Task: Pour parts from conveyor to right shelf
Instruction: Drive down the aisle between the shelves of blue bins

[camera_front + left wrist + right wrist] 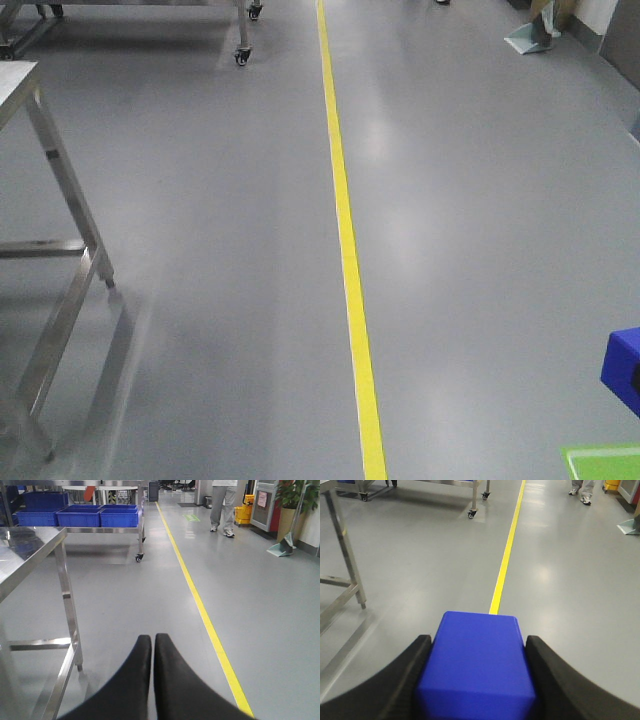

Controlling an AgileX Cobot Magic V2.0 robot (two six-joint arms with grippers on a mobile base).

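Observation:
My right gripper (479,640) is shut on a blue box (477,665), its black fingers (407,667) pressed on both sides, held above the grey floor. One corner of the blue box shows at the right edge of the front view (622,368). I cannot see what is inside it. My left gripper (152,638) is shut and empty, its two black fingers touching, pointing along the floor. No conveyor shows in any view.
A yellow floor line (345,250) runs ahead. A steel table (30,550) stands on the left. A wheeled steel rack with blue bins (97,516) is further back left. A person (223,505), a yellow bucket (243,514) and a dustpan (280,547) are far right. A green surface (603,462) is bottom right.

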